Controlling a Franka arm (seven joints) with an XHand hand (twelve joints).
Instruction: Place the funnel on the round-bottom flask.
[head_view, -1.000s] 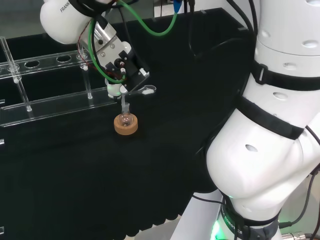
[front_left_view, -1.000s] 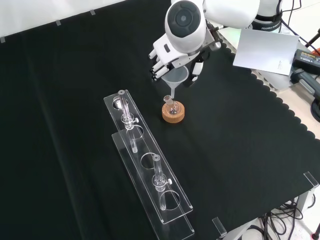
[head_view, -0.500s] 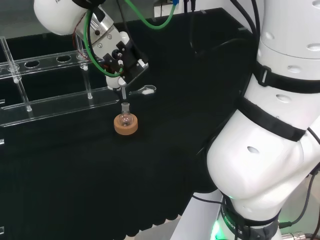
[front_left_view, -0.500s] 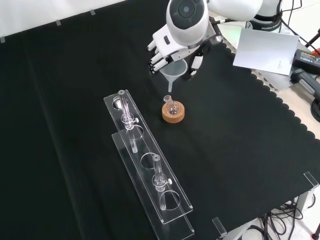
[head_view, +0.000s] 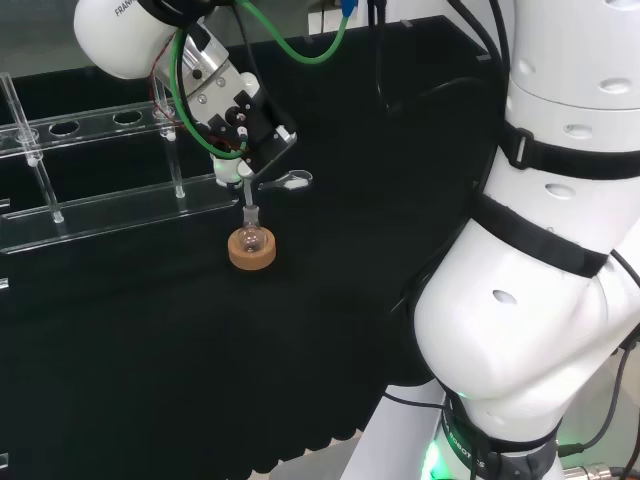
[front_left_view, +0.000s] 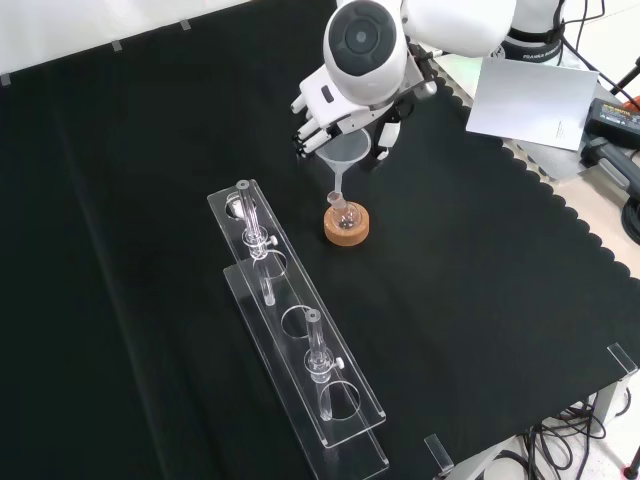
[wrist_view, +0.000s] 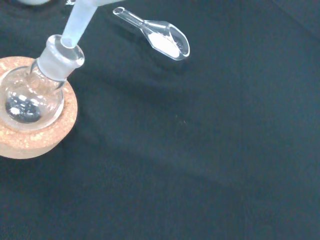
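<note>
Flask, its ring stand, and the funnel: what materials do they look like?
Round-bottom flask: clear, glossy, probably glass; highlights and see-through wall. Ring stand: tan, speckled, matte, looks like cork. Funnel in the robot hand: translucent and frosted, glass or plastic, cannot tell which.

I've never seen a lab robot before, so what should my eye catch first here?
Near the top of the front view, the hand holds a clear funnel with its stem at the neck of a small round-bottom flask on a cork ring. To the left stands a long clear rack, and a small glass scoop lies beside the flask.
</note>
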